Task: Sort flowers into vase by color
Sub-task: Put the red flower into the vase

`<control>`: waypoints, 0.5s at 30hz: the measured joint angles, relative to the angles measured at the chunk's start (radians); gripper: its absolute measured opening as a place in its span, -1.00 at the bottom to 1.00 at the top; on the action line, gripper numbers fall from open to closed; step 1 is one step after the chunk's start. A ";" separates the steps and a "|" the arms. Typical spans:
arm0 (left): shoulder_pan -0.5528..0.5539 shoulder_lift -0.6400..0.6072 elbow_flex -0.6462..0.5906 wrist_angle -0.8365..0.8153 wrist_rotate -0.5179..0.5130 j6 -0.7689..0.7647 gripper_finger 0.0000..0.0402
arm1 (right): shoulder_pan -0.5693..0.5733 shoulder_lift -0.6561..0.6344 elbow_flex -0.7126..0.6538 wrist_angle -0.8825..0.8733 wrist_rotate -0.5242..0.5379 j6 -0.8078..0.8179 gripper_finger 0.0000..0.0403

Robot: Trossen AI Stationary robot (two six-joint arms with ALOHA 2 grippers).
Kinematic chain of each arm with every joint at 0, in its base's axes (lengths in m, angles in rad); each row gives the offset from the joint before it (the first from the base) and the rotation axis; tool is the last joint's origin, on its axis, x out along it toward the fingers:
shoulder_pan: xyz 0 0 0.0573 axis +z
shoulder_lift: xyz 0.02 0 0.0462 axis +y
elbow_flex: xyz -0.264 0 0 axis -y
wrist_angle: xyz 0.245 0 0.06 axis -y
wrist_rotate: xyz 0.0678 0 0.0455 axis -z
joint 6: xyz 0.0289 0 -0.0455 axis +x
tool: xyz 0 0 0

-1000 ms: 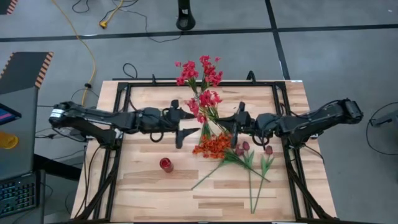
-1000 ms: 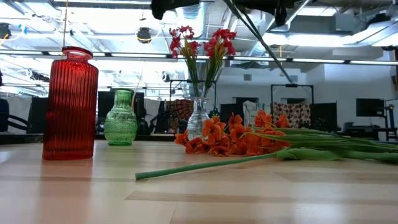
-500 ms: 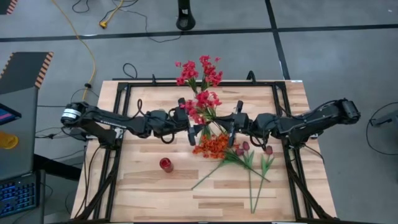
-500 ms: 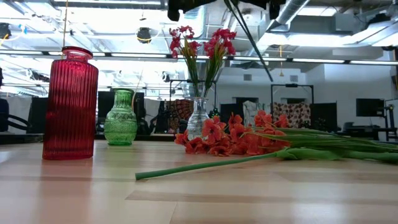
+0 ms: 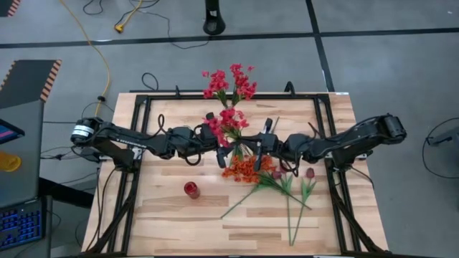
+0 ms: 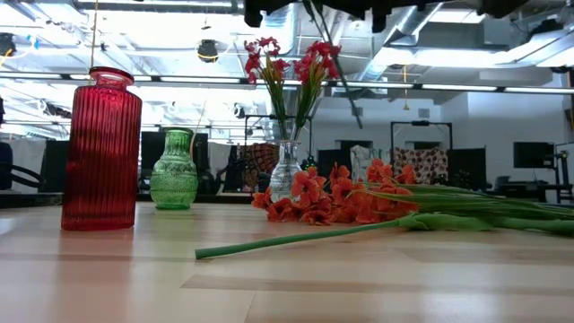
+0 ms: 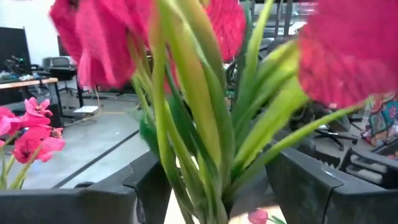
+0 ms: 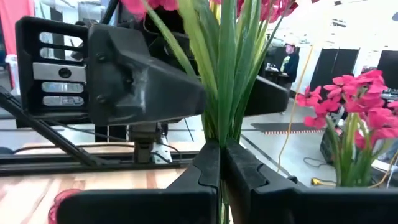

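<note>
My right gripper (image 5: pixel 259 145) (image 8: pixel 221 152) is shut on a pink-red blossom spray (image 5: pixel 231 120) (image 8: pixel 227 74) held above the table's middle. My left gripper (image 5: pixel 224 148) (image 7: pixel 217 180) is open; its fingers stand on either side of that spray's green stems (image 7: pixel 205 143). More pink-red sprays (image 5: pixel 229 82) (image 6: pixel 287 58) stand with their stems in a clear vase (image 6: pixel 285 170) at the far edge. Orange sprays (image 5: pixel 244 168) (image 6: pixel 327 202) and dark red tulip buds (image 5: pixel 281 170) lie flat on the table. My right gripper pinches the bundled green stems (image 8: pixel 222 127) of the pink-red spray between its two fingers, coming level from the table's right and lying across the stems. The spray is lifted clear of the table, blossoms toward the far side, its lower stem (image 6: pixel 334 63) slanting down.
A ribbed red vase (image 5: pixel 191 189) (image 6: pixel 101 148) stands left of centre near the front, a green vase (image 6: pixel 173 170) farther back. Long green stems (image 6: pixel 296 238) stretch across the table's near right. A black frame (image 5: pixel 140 107) borders the table.
My left gripper has reached toward the table's right until its fingers stand around the held spray's stems. My right gripper has carried the spray a little toward the table's left, and the blossoms have shifted left with it.
</note>
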 joint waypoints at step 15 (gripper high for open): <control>0.000 0.000 0.000 -0.002 -0.002 0.030 -0.66 | -0.005 0.021 0.000 0.053 -0.002 0.000 -0.81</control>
